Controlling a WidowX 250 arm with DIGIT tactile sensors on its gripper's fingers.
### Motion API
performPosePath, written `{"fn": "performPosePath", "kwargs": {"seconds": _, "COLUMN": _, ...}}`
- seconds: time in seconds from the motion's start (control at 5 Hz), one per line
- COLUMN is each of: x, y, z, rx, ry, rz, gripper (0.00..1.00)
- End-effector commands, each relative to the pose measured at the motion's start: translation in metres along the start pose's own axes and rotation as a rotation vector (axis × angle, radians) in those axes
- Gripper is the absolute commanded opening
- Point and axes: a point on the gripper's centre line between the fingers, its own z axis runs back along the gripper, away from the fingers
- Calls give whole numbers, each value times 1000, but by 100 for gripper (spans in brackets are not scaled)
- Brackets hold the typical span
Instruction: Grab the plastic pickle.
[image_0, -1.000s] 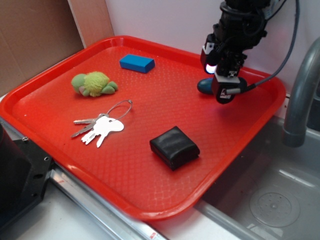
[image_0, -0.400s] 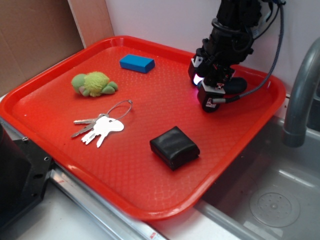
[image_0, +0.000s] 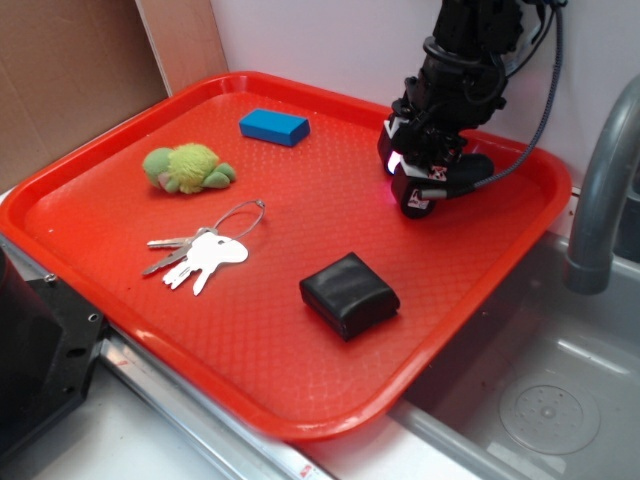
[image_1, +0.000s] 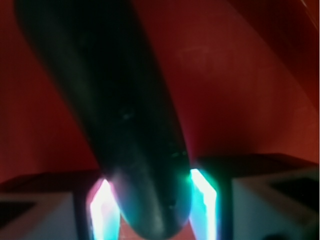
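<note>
Red cafeteria tray (image_0: 120, 215) was doing duty as the surface, parked next to a steel sink (image_0: 540, 390) with a grey faucet pipe (image_0: 600, 200) at the right edge and a pale wall behind.

So the key bit: the plastic pickle (image_1: 125, 115) sat right between the fingers (image_1: 202, 200) of the hand (image_0: 420, 185), down at the tray's far right corner. The wrist camera showed it clearly, a smooth near-black sausage shape running straight away from the camera, its rounded near end nestled between the two glowing pads, the far end heading out of view at the top. Its long axis ran crosswise to the closing direction, so the fingers were squeezing across the narrow width, which looks like the right way to take it.

The pads sat either side of the pickle with almost no gap showing. They were actually clamped on it. In the outside view the hand hid most of the pickle.

Plenty of room otherwise. The blue block (image_0: 273, 126), the fuzzy green plush (image_0: 185, 168), the keys (image_0: 200, 255) and the black wallet-like block (image_0: 349, 294) all lay well apart from the hand. Only the tray's raised rim was close by, probably no bother on a straight lift.
</note>
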Motion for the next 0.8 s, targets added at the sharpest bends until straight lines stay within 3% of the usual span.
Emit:
{"fn": "performPosePath", "kwargs": {"seconds": 0.0, "x": -36, "y": -17, "z": 87, "rx": 63, "ry": -271, "rz": 255, "gripper": 0}}
{"fn": "performPosePath", "kwargs": {"seconds": 0.2, "x": -99, "y": -48, "z": 116, "rx": -6, "ry": -437, "rz": 485, "gripper": 0}}
{"fn": "performPosePath", "kwargs": {"seconds": 0.4, "x": -151, "y": -52, "z": 148, "rx": -107, "ry": -518, "rz": 542, "gripper": 0}}
{"fn": "performPosePath", "kwargs": {"seconds": 0.6, "x": -176, "y": -49, "z": 192, "rx": -131, "ry": -530, "rz": 562, "gripper": 0}}
